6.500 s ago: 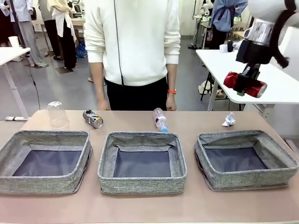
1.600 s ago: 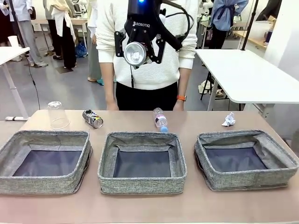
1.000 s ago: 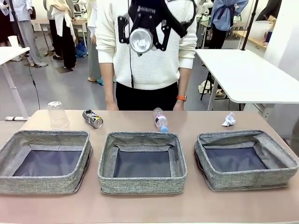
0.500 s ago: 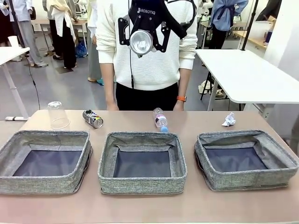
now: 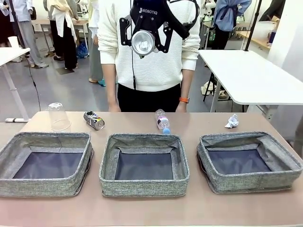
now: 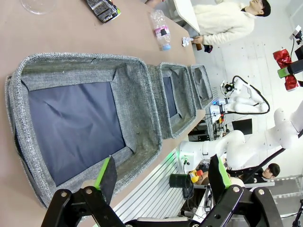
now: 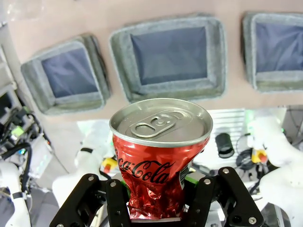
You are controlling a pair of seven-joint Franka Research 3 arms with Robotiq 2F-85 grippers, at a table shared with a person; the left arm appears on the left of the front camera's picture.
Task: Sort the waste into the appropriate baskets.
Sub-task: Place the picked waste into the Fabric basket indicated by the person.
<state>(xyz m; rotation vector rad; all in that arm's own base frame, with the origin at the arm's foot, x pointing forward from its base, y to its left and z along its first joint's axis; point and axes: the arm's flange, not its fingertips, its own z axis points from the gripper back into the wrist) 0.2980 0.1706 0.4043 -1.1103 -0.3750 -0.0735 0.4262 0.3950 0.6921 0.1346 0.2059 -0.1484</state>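
My right gripper [image 5: 144, 37] hangs high over the middle basket [image 5: 142, 138], shut on the crushed red can [image 7: 158, 161], whose silver end [image 5: 143, 42] faces the front camera. Along the far strip of table lie a clear cup [image 5: 58, 117], a dark printed can [image 5: 94, 120], a blue-capped bottle [image 5: 162, 120] and a white paper ball [image 5: 231, 121]. The left basket [image 5: 47, 138] and right basket [image 5: 236, 138] flank the middle one; all three hold nothing. My left gripper [image 6: 161, 175] is open off to the side of the baskets [image 6: 137, 109], gripping nothing.
A person in a white sweater [image 5: 151, 71] stands at the far table edge, behind the raised can. A white table [image 5: 246, 75] stands at the back right. Bare tabletop [image 5: 142, 210] runs in front of the baskets.
Since the earliest frame my right gripper has swung with the red can from the far right to high above the middle basket. Over the last second it has barely moved.
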